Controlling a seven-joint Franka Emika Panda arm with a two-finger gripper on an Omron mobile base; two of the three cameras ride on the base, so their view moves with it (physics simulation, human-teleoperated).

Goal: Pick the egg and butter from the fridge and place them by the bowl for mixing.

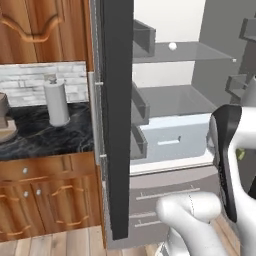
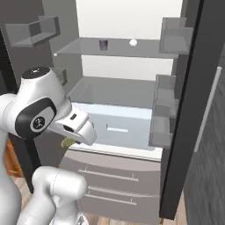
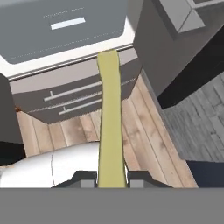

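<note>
Butter point(image 3: 109, 118) is pinched tight in our gripper point(image 3: 111, 177) outside the open fridge point(image 2: 132, 132) — we must still carry it to the bowl, and the egg point(image 2: 133, 42) waits on its shelf.

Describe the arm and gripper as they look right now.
The arm is glossy white with rounded, bulbous links and black joint bands; one joint cap carries a small grey circular mark. The gripper has two small dark grey finger tips. No cables are visible.
</note>
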